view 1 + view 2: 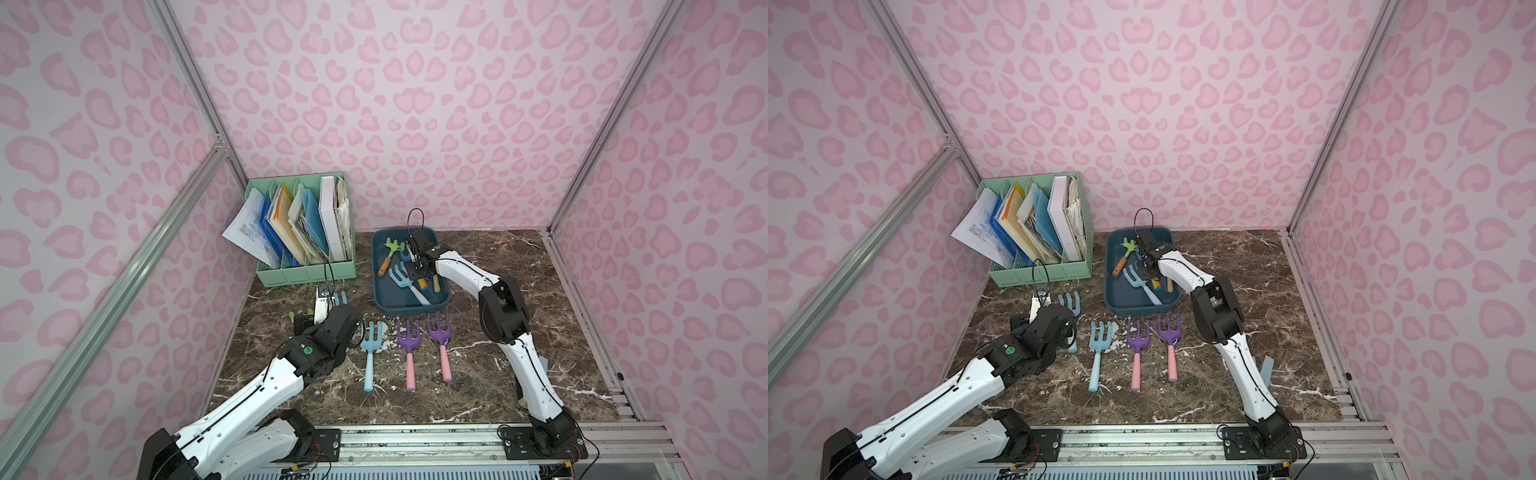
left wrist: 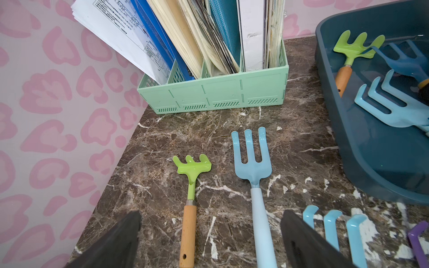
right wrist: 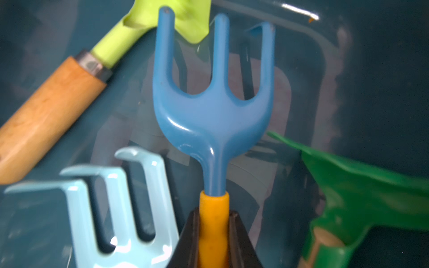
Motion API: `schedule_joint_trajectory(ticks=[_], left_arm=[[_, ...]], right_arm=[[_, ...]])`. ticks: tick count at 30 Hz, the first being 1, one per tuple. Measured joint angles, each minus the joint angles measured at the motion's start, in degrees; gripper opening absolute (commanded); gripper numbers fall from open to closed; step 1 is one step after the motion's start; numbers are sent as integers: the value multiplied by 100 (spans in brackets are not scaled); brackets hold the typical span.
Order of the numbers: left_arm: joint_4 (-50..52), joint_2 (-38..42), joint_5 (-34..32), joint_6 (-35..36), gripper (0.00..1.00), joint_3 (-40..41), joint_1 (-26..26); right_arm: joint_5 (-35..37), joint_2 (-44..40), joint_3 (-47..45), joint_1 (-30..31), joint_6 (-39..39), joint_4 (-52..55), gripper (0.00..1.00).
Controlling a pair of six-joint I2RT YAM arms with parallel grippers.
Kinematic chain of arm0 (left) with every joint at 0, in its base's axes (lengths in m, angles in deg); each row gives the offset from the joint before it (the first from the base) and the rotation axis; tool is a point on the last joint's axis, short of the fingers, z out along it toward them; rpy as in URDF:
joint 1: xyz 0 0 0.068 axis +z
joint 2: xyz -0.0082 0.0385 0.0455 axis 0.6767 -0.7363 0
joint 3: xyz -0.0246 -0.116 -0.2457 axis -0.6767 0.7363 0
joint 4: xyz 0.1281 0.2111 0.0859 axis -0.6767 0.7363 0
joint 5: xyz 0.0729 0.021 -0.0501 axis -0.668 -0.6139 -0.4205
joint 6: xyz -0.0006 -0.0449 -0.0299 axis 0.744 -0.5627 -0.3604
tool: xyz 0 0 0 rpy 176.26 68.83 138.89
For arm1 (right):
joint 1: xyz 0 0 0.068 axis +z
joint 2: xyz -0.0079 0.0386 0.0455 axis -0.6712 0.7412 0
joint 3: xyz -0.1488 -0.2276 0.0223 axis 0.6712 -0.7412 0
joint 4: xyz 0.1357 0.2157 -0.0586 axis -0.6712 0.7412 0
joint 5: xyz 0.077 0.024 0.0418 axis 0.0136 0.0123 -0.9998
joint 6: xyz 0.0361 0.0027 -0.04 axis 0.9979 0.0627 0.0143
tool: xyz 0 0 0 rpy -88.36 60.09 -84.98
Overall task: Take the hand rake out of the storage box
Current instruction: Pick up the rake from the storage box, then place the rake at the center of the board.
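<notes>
The dark teal storage box sits at the back of the marble table. In it lies a blue hand rake with a yellow handle. My right gripper reaches down into the box and is shut on that yellow handle just behind the head. In both top views the gripper hides most of this rake; only the handle's end shows. My left gripper hovers open over the table left of the box, holding nothing.
The box also holds a light blue rake, a lime rake with a wooden handle and a dark green tool. On the table lie a lime rake, light blue forks and two purple ones. A mint file organiser stands back left.
</notes>
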Motion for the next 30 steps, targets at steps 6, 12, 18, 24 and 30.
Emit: schedule_joint_trajectory(ticks=[6,12,18,24,30], left_arm=[[11,7,-68,-66,98,0,0],[24,39,-90,-109,98,-9,0],[28,138,-90,-129,98,-2,0],[31,125,-90,-133,98,-2,0],[35,142,-85,-153,98,0,0]], right_arm=[[66,-590,-492,175,61,28,5],[339,-1388,-1027,374,238,-9,0],[468,-3359,-2949,326,507,-562,0],[420,-4483,-4266,26,699,-1167,0],[260,-4325,-4352,20,721,-1342,0]])
